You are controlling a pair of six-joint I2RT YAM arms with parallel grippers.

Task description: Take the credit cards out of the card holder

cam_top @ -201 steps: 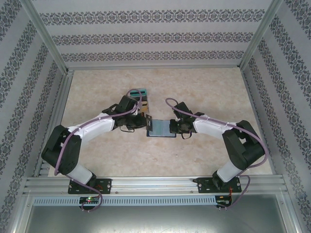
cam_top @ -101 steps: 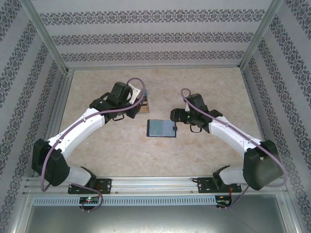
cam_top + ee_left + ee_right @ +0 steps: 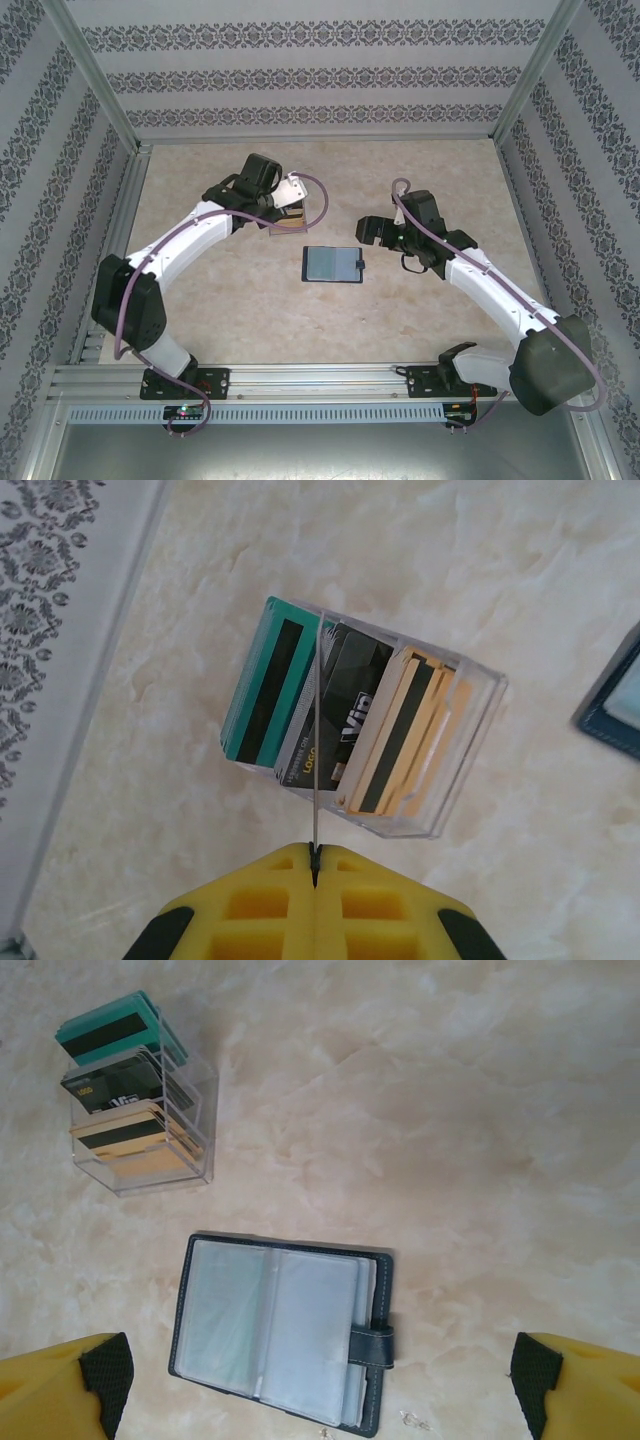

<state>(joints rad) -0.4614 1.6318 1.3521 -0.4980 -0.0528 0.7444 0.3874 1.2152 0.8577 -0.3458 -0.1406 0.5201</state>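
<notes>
Two wrist cams beat overhead here: right gripper (image 3: 322, 1385) gapes wide, open wallet (image 3: 280, 1330) lying flat below, between its fingers, clear box (image 3: 195, 1120) beyond; left gripper (image 3: 314, 858) pinches one card (image 3: 316, 740) edge-on over that box's teal, black, tan cards (image 3: 350, 720)

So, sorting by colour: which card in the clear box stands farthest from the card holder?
The teal card; the black card stands in the middle, the tan cards nearest the card holder.
</notes>
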